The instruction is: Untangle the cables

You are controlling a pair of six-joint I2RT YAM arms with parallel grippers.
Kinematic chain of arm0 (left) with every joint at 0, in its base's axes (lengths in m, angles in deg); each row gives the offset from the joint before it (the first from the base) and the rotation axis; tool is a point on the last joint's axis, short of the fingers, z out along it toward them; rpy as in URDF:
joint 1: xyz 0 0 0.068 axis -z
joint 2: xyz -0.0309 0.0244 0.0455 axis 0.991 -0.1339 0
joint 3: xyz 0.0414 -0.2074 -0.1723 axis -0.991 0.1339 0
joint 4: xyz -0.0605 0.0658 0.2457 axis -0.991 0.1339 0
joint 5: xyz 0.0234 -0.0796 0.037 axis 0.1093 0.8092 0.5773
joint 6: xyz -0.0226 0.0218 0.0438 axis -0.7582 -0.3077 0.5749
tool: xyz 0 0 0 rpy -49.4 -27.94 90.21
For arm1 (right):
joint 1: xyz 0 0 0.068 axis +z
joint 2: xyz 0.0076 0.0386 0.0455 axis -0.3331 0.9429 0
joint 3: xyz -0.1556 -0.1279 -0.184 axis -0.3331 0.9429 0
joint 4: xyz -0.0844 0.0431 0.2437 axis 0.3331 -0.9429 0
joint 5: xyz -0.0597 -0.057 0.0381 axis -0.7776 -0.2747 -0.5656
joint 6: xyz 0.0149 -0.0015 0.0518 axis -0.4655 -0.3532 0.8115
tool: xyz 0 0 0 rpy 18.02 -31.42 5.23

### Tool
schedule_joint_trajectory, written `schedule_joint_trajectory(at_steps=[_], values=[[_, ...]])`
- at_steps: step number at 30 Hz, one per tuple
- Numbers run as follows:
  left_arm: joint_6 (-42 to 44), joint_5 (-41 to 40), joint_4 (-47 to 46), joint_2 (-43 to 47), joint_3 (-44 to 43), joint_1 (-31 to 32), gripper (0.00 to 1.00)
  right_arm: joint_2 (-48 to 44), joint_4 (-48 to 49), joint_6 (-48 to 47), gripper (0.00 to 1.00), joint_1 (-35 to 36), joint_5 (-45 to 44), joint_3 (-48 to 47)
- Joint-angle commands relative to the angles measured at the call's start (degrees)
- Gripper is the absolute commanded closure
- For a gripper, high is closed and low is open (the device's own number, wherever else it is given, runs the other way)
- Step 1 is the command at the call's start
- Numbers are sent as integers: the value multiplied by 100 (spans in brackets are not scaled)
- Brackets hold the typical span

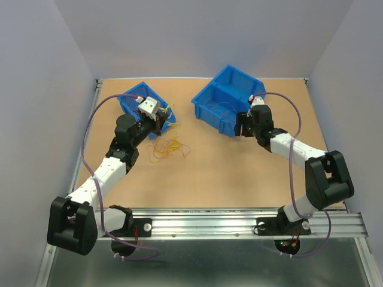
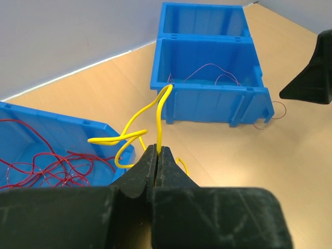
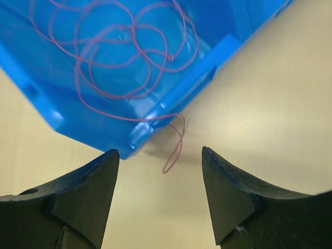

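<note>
My left gripper (image 2: 157, 150) is shut on a yellow wire (image 2: 158, 111) that curls up in loops in front of it. In the top view this gripper (image 1: 158, 124) is at the near edge of the left blue bin (image 1: 130, 103), just above a small tangle of yellow and orange wires (image 1: 169, 146) on the table. Red wires (image 2: 46, 166) lie in the left bin. My right gripper (image 3: 161, 153) is open and empty, just in front of the right blue bin (image 3: 218, 21). A pink-red wire (image 3: 114, 62) lies coiled in that bin, with one loop (image 3: 176, 142) hanging over its corner between my fingers.
The right blue bin (image 1: 227, 98) has two compartments and stands at the back middle of the brown table (image 1: 239, 179). The right gripper (image 1: 242, 128) is at its near corner. Grey walls close the left, back and right sides.
</note>
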Motion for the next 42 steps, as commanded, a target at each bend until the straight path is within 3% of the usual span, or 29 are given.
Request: schedule_joint_trajectory(at_steps=[1,9,10,12,16,27,31,36,37,38,41,42], values=[[85,-3,-237,66,-209,37,100,467,-398,-149,32,-14,-10,-259],[93,6,-237,66,-217,45,100,1022,-530,-158,48,-14,-151,-540],[93,6,-228,66,-217,45,100,1066,-530,-140,53,-14,-186,-558],[111,6,-237,48,-217,45,100,1057,-504,-140,75,-14,-309,-584],[102,-21,-219,74,-217,37,100,847,-337,-122,100,-14,-354,-471],[102,32,-228,83,-209,45,100,-832,612,-131,100,-5,-46,137],[102,58,-219,83,-209,45,100,-561,911,-228,99,-13,279,-206],[111,85,-228,101,-217,45,100,607,1087,-342,99,-14,350,-760],[111,102,-219,127,-209,45,100,748,1105,-342,96,-14,324,-917],[111,111,-219,136,-200,54,100,915,1105,-360,73,-14,350,-971],[120,120,-219,215,-182,54,100,725,1306,-281,38,-14,464,-779],[120,146,-219,241,-165,54,100,393,1481,-255,35,-14,647,-612]])
